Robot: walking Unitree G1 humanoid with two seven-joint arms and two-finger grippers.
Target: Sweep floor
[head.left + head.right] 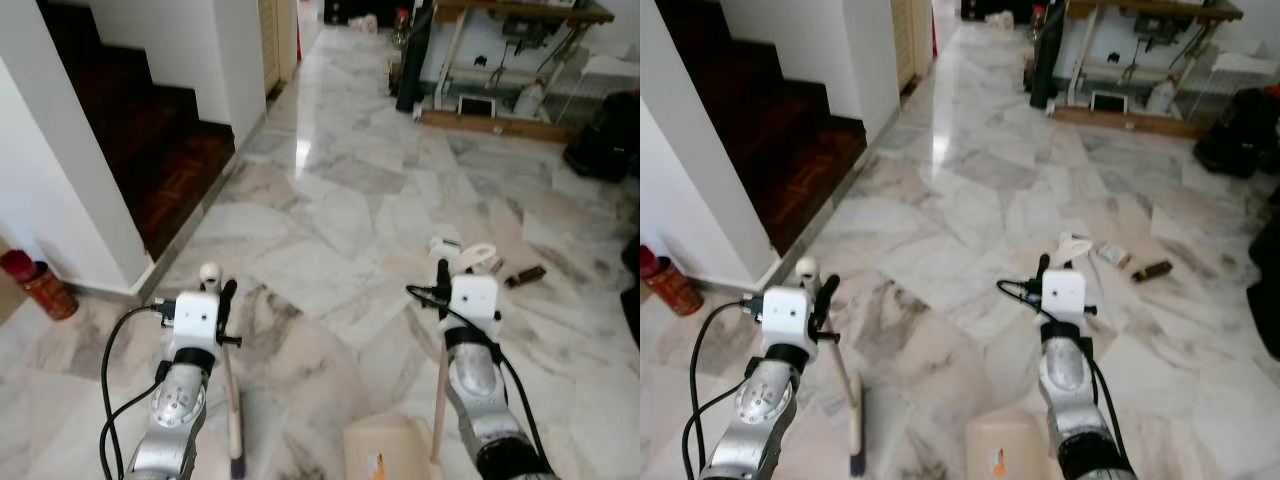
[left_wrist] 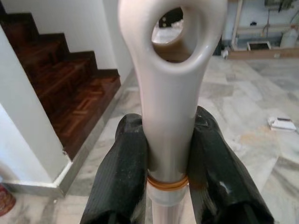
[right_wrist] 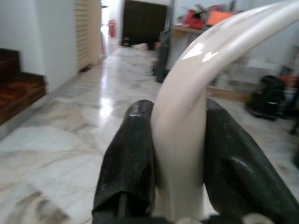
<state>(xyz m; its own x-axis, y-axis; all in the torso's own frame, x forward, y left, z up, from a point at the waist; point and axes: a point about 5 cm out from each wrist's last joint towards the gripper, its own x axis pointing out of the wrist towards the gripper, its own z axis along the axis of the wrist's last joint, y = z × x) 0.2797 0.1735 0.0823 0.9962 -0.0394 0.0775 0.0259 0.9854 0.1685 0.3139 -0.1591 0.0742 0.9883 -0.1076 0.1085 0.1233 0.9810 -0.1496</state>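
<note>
The left pincer pinches the cream plastic broom handle with a hanging-hole at its top, its dark bristle head near the marble floor; the right pincer is pressed together on the curved cream dustpan handle, with the beige dustpan tray low between the arms. Scattered litter, a white scrap and a small brown stick-like piece, lies ahead of the right arm, well apart from the bristles. Risk, in my judgement: the grip sits high on a smooth handle, so sweeping load may twist or slip the broom, and a hard stroke may scatter the litter past the tray.
</note>
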